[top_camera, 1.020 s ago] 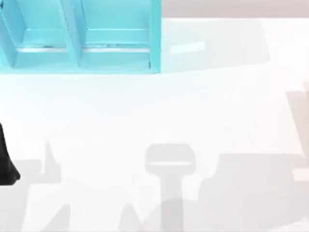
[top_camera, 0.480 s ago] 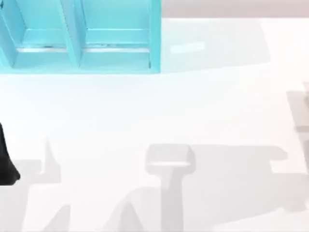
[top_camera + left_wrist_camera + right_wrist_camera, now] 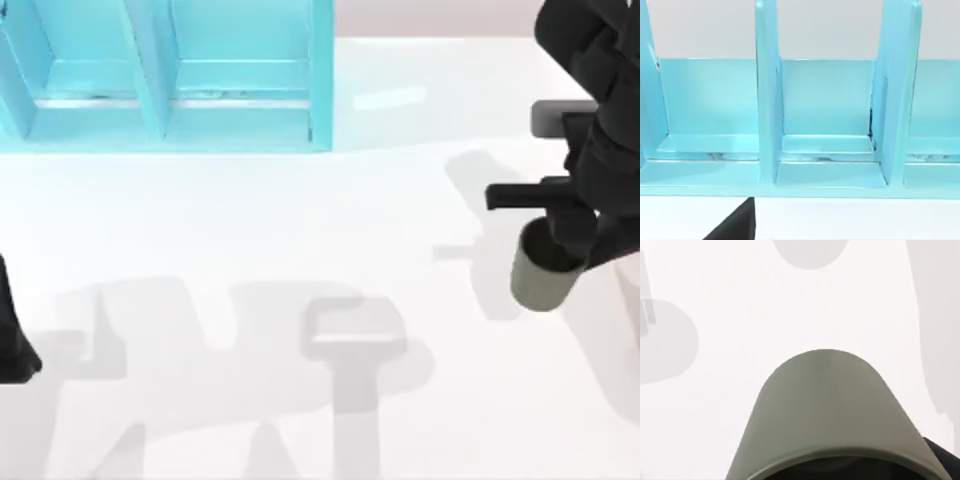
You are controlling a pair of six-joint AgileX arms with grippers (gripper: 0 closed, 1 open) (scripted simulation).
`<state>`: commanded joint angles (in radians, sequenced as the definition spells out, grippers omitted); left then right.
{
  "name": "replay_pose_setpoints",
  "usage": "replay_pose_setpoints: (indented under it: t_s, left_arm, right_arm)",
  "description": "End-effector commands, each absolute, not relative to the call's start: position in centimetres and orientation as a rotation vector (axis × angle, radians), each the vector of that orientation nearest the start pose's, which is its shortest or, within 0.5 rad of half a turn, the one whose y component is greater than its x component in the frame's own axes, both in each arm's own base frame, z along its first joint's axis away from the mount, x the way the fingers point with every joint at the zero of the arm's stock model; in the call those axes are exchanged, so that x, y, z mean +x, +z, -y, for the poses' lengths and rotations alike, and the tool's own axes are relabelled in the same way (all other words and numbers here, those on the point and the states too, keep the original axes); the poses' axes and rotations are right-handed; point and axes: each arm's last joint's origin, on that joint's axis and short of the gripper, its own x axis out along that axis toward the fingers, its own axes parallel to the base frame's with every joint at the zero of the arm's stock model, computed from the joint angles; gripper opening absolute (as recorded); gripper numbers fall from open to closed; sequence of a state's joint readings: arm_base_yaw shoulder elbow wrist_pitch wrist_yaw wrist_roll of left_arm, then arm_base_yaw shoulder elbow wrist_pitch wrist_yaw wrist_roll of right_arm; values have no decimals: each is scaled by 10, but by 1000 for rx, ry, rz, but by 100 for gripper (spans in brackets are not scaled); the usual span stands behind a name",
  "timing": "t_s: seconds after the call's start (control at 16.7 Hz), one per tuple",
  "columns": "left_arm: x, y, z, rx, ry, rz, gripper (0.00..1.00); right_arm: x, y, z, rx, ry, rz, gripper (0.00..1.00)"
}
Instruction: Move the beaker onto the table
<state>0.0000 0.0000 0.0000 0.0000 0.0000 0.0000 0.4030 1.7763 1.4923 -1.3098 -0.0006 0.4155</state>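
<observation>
The beaker (image 3: 543,276) is a small olive-grey cup, held tilted above the white table (image 3: 290,215) near its right side. My right gripper (image 3: 566,238) reaches in from the top right and is shut on the beaker's rim. In the right wrist view the beaker (image 3: 830,410) sits very close, with the table (image 3: 790,305) below it. My left arm (image 3: 12,335) stays parked at the left edge.
A turquoise shelf unit (image 3: 170,80) with open compartments stands at the back left; the left wrist view faces its compartments (image 3: 825,125). Grey shadows of the arms lie across the front of the table.
My right arm has come into the top view from the right, carrying the beaker. The shadows on the table have shifted left. The left arm has not moved.
</observation>
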Motion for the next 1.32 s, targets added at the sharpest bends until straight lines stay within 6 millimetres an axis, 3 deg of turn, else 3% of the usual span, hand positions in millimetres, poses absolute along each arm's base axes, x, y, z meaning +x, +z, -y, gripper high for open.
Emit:
replay_pose_setpoints:
  t_s: [0.18, 0.36, 0.72, 1.14, 1.32]
  left_arm:
    - [106, 160, 1, 0, 0, 0, 100]
    - [106, 160, 1, 0, 0, 0, 100]
    - [106, 160, 1, 0, 0, 0, 100]
    - [106, 160, 1, 0, 0, 0, 100]
    - [106, 160, 1, 0, 0, 0, 100]
  right_arm:
    - [282, 249, -194, 5, -10, -1577, 0]
    - [267, 249, -224, 12, -4, -1568, 0]
    - [265, 248, -227, 18, -6, -1570, 0]
    - [266, 193, -236, 16, -2, -1564, 0]
    - [265, 185, -237, 13, -3, -1567, 0]
